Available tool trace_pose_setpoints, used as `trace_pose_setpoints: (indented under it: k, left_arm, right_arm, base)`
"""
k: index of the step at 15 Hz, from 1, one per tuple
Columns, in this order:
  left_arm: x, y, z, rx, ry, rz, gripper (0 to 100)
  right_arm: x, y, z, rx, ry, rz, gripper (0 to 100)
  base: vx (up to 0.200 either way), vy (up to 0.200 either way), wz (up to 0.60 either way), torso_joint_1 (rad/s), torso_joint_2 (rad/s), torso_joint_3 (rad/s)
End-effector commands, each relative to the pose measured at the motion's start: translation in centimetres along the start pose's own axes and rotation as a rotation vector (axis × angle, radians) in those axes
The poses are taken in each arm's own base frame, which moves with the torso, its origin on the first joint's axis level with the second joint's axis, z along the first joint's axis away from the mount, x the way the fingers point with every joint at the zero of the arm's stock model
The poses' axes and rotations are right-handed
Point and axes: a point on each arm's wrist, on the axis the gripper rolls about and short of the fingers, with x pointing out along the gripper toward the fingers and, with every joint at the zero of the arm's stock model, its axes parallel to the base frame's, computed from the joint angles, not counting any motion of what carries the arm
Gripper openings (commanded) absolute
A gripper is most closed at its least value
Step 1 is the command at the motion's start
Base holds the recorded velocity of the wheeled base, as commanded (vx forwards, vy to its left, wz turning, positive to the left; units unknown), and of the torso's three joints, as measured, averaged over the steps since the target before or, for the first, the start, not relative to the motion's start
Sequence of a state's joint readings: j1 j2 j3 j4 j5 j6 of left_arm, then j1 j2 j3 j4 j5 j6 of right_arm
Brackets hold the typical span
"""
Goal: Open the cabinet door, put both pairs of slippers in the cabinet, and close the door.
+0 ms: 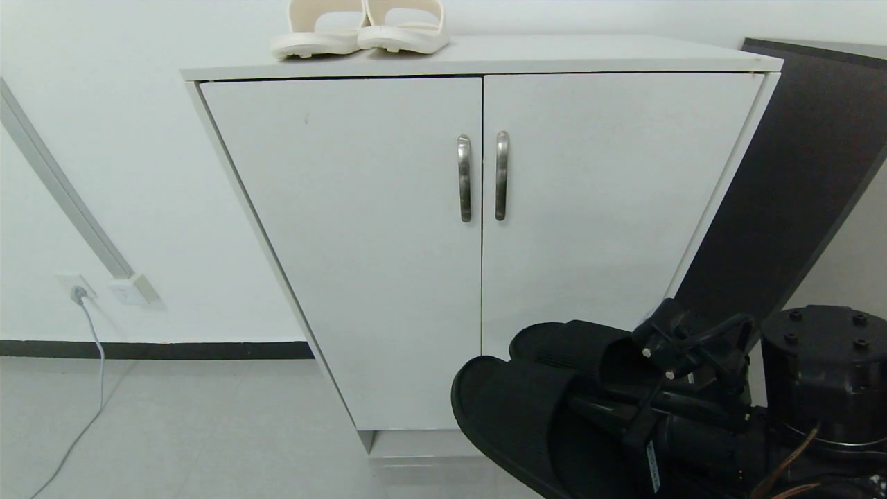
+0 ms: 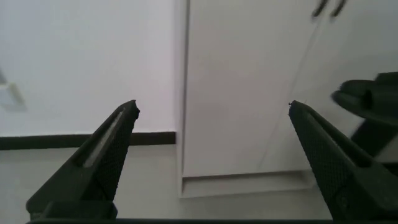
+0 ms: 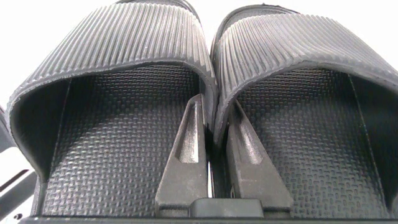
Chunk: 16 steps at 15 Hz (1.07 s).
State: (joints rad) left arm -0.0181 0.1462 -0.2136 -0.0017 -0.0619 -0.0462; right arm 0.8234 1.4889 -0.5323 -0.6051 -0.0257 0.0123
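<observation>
1. White wall (image 1: 104, 138) behind, grey floor (image 1: 173, 430) below, and the cabinet (image 1: 610, 59) stands square in front with both doors shut: left door (image 1: 360, 242), right door (image 1: 603, 208). Nothing is inside yet, so I judge the task is at its opening step.
2. Up on the cabinet's top, near the front edge, sits the cream pair of slippers (image 1: 360, 31), side by side and untouched.
3. Down low in front of the right door, the right gripper (image 3: 212, 109) is clenched on the black pair of slippers (image 1: 527, 409). One finger goes inside each slipper, pinching their inner walls together.
4. The left gripper (image 2: 214, 107) is released, jaws spread wide with nothing between them, held back from the cabinet.
5. Trouble spot one: the left handle (image 1: 464, 179) and right handle (image 1: 502, 175) stand just beside each other. A wide-open gripper coming in could catch both, or slip off the smooth metal, and the door stays closed.
6. Trouble spot two: the black pair hangs close in front of the right door. If that door swings out, it may strike the slippers or the arm carrying them.
7. Trouble spot three: the grasp takes only the two inner walls. A knock or a quick swing could let one slipper slide free and drop to the floor.
8. Trouble spot four: a hard tug on a door could shake the cabinet and walk the cream pair off the edge.
</observation>
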Motion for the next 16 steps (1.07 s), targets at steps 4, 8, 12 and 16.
trace_pose_setpoints:
  k: [4,8,12,16]
  left_arm:
    - [9.0,-0.2,3.4,-0.056,0.221,-0.239,100]
    - [13.6,-2.1,4.5,-0.060,0.235,-0.462,100]
    - [18.8,-5.4,5.4,-0.102,0.197,-0.554,100]
    - [22.8,-10.5,6.9,-0.110,0.148,-0.643,100]
  right_arm:
    - [0.0,-0.1,-0.1,0.002,0.003,-0.003,0]
    - [0.1,-0.1,-0.1,0.002,0.004,-0.003,0]
    - [0.1,-0.1,-0.2,0.004,0.009,-0.001,0]
    - [0.2,-0.1,-0.2,0.004,0.012,0.015,0]
  base:
    - [0.000,0.000,0.00,0.000,0.00,0.000]
    - [0.000,0.000,0.00,0.000,0.00,0.000]
    - [0.000,0.000,0.00,0.000,0.00,0.000]
    - [0.000,0.000,0.00,0.000,0.00,0.000]
